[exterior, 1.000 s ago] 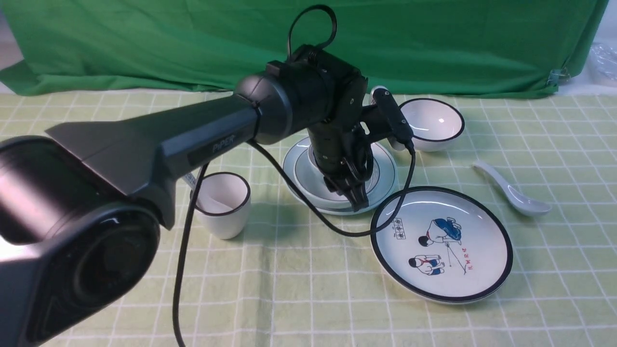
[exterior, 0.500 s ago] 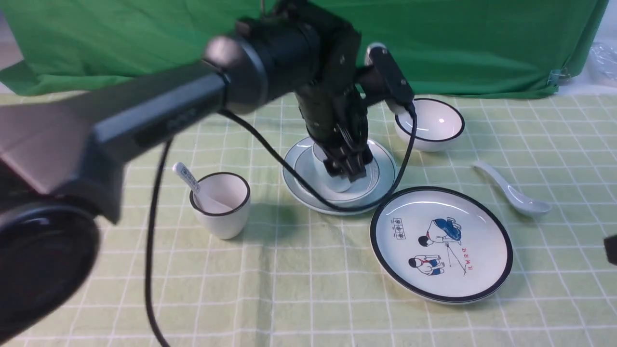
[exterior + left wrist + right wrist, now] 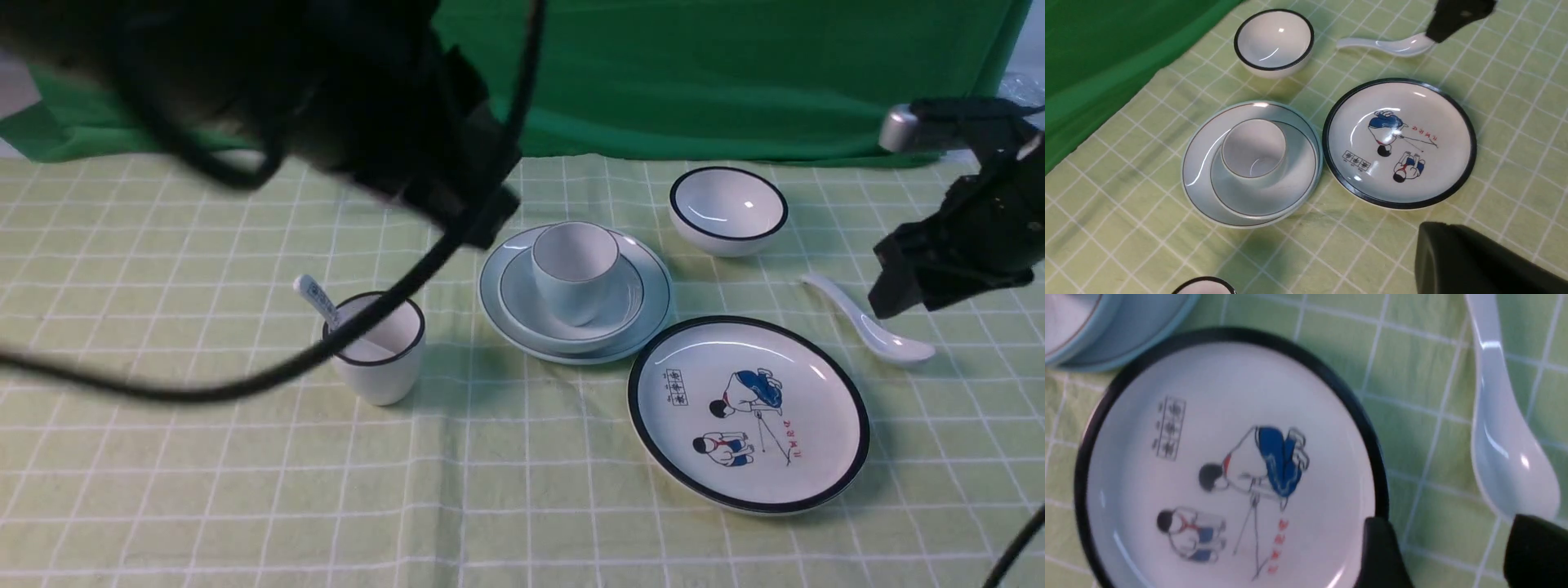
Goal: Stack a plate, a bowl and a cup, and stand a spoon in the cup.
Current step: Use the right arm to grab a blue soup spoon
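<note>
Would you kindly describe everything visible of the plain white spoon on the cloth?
The spoon is a glossy, all-white, ceramic-looking soup spoon with a curved handle and deep oval scoop. It lies hollow side up on the checked cloth, right of the cartoon plate and apart from it, handle pointing away from the robot, scoop nearer. The open right gripper hangs over the scoop; nothing grips it.
</note>
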